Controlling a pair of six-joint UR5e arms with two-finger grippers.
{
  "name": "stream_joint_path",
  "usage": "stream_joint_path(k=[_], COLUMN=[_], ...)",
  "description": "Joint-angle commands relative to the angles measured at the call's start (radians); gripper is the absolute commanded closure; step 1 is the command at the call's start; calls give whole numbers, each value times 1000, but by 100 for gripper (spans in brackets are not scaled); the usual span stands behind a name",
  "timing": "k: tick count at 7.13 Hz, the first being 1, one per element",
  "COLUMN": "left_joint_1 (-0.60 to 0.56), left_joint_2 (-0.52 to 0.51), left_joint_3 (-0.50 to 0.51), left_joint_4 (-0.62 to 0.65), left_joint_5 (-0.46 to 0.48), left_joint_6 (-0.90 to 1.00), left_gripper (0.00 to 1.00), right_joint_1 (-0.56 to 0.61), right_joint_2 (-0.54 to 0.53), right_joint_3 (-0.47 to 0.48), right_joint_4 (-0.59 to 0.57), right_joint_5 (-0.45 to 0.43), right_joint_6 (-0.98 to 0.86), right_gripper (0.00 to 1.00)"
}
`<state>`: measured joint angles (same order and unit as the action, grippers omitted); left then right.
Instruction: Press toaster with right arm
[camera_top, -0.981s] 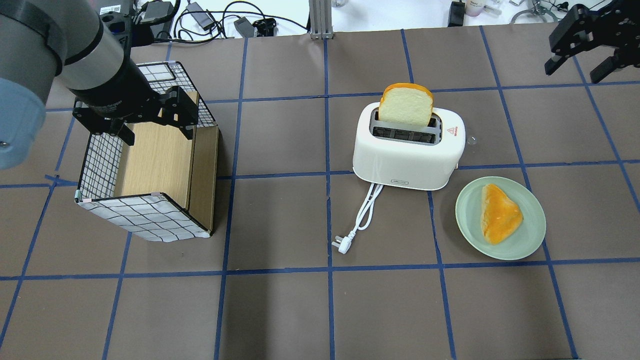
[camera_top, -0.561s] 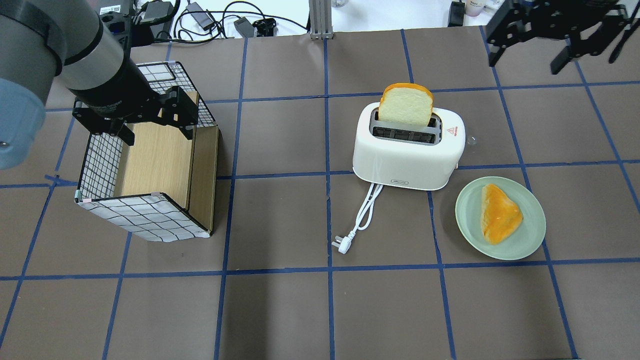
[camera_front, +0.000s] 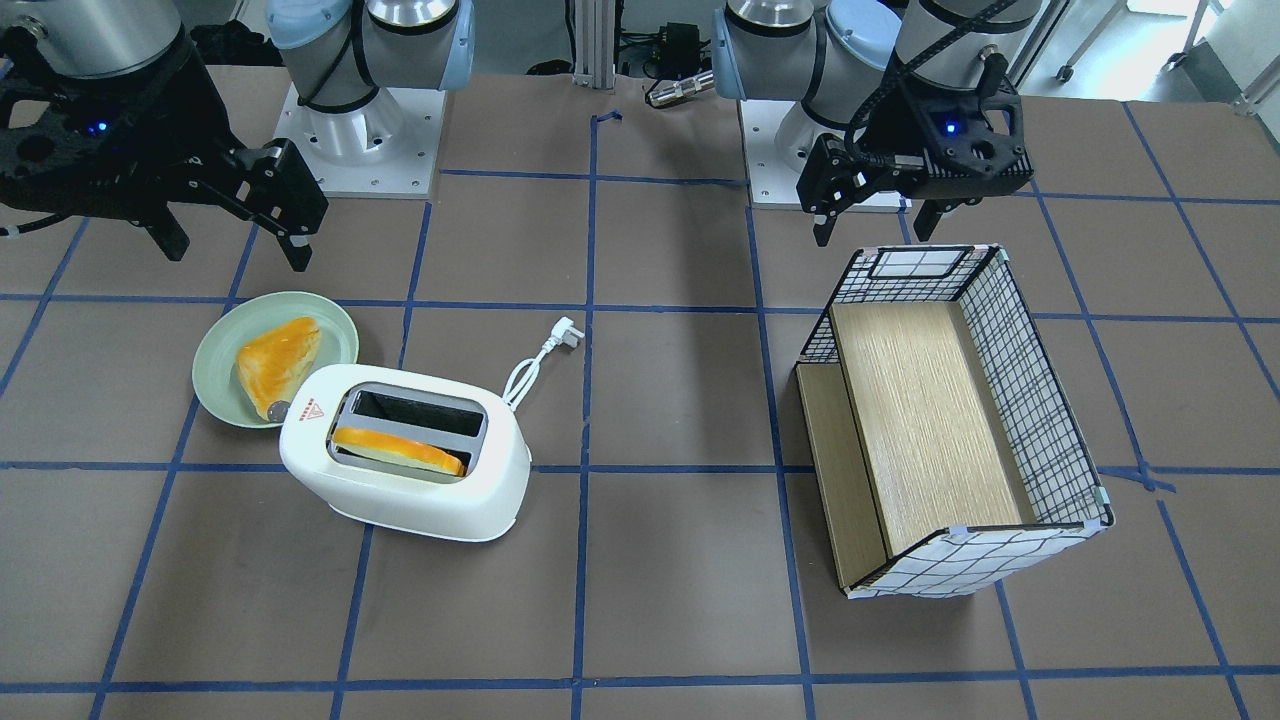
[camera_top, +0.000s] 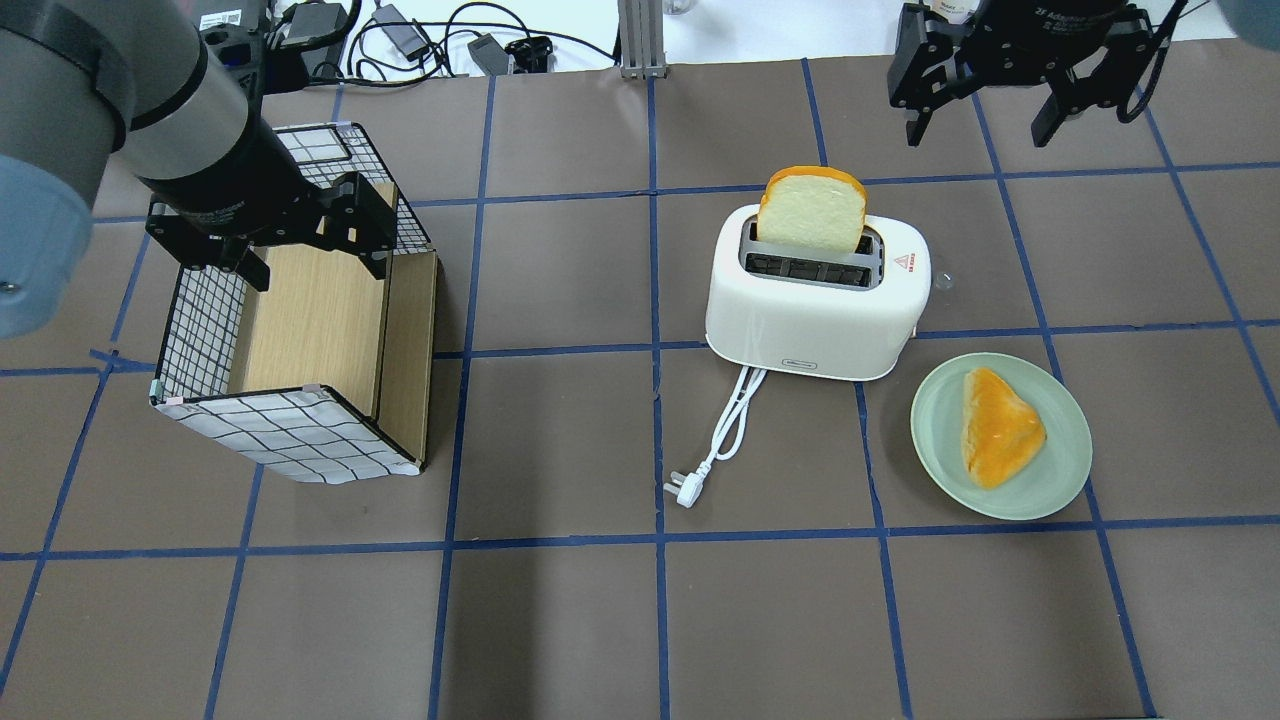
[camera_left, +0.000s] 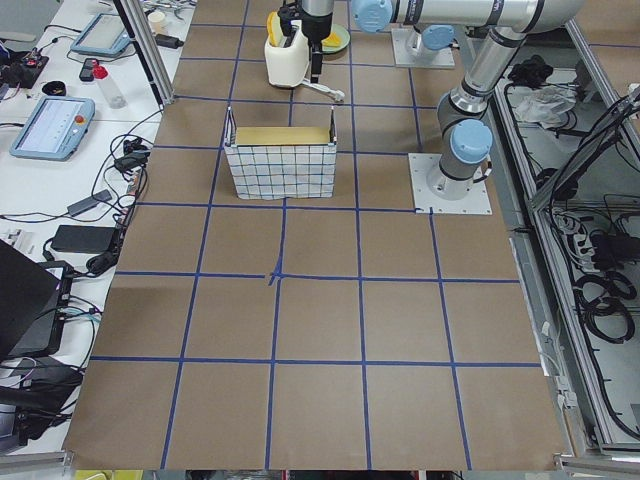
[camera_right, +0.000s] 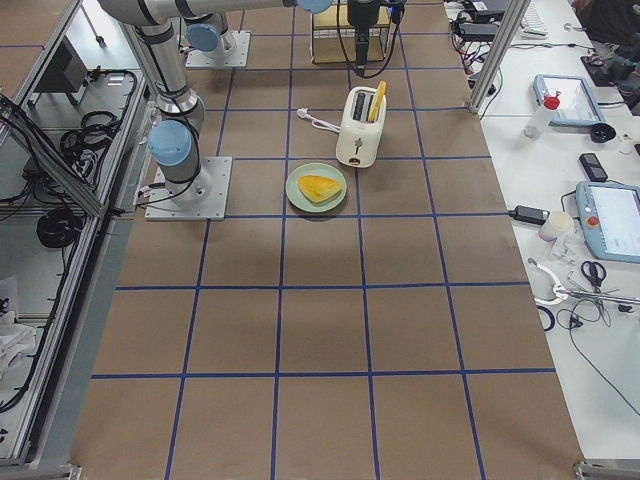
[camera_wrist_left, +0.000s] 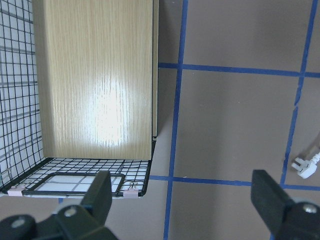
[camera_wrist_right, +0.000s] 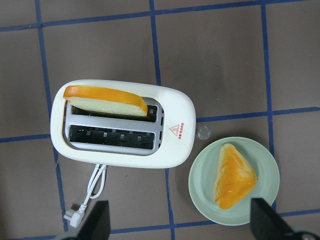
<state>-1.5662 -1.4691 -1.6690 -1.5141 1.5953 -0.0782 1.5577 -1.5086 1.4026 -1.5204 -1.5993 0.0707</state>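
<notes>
The white toaster (camera_top: 810, 320) stands at mid table with a bread slice (camera_top: 810, 210) upright in its far slot; the near slot is empty. Its round knob (camera_top: 941, 283) is on its right end. In the right wrist view the toaster (camera_wrist_right: 177, 150) lies straight below the camera. My right gripper (camera_top: 980, 135) is open and empty, fingers wide, hovering high over the toaster's right side, touching nothing; it also shows in the front view (camera_front: 238, 250). My left gripper (camera_top: 315, 270) is open and empty above the basket (camera_top: 290, 430).
A pale green plate (camera_top: 1060, 470) with a bread piece (camera_top: 1000, 425) sits right of the toaster, close to its front corner. The white cord and plug (camera_top: 683, 493) trail toward me. The wire basket with a wooden floor (camera_front: 1040, 400) stands on the left side.
My right gripper has swung in from the far right edge to the left, toward the toaster, and has turned. The left arm, toaster and plate have not moved.
</notes>
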Motion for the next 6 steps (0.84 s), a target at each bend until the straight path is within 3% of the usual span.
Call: stream_joint_path(k=[1, 6], left_joint_1=[0, 0], left_joint_2=[1, 1], left_joint_3=[0, 0], left_joint_4=[0, 0], left_joint_5=[0, 0], left_joint_6=[0, 0], left_gripper=[0, 0], right_joint_1=[2, 53], right_joint_2=[-4, -4], right_joint_3=[41, 56], right_joint_4=[-6, -66], right_joint_5=[1, -10], right_joint_6=[12, 29], right_gripper=[0, 0])
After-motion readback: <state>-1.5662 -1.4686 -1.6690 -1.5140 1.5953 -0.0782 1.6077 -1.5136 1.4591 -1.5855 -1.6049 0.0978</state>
